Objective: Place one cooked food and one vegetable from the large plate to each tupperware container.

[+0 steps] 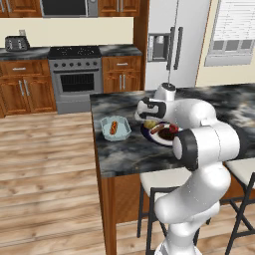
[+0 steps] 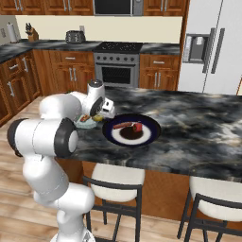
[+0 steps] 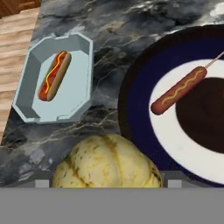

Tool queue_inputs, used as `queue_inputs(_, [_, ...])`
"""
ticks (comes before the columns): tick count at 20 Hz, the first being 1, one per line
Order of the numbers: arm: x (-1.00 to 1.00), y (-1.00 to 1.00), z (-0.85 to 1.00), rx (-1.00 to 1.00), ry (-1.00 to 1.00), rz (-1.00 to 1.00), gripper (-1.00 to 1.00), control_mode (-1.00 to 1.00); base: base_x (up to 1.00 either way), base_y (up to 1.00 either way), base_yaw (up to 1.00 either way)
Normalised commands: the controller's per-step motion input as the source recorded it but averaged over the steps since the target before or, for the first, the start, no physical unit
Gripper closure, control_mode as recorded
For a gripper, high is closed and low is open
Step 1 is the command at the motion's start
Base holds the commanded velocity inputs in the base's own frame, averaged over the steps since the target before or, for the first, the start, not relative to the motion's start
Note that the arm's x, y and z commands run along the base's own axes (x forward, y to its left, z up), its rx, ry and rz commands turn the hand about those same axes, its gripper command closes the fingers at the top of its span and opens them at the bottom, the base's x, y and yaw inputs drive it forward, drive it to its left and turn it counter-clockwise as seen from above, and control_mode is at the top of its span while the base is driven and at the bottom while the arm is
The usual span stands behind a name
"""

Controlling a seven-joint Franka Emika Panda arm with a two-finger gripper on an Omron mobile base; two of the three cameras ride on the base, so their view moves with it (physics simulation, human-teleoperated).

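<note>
The gripper grasps 1 yellow squash above the counter, between the tupperware container holding 1 hot dog and the large plate. Risk: the rounded squash slips out, or lands on the tub rim.

Navy-rimmed plate with white ring, pale blue tub, yellow ribbed squash — black-and-grey marbled counter.

I see the large plate, navy-rimmed, flat on the counter, carrying a corn dog. Beside it, one tupperware container holds a hot dog.
</note>
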Motion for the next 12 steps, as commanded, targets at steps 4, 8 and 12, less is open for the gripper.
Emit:
queue_inputs(4, [0.38, 0.54, 0.06, 0.05, -0.01, 0.00, 1.00, -1.00, 0.00, 0.00, 0.00])
queue_inputs(8, [0.50, 0.41, 0.00, 0.03, -0.02, 0.00, 1.00, -1.00, 0.00, 0.00, 0.00])
queue_inputs(12, [0.66, 0.35, -0.02, 0.01, 0.00, 0.00, 1.00, -1.00, 0.00, 0.00, 0.00])
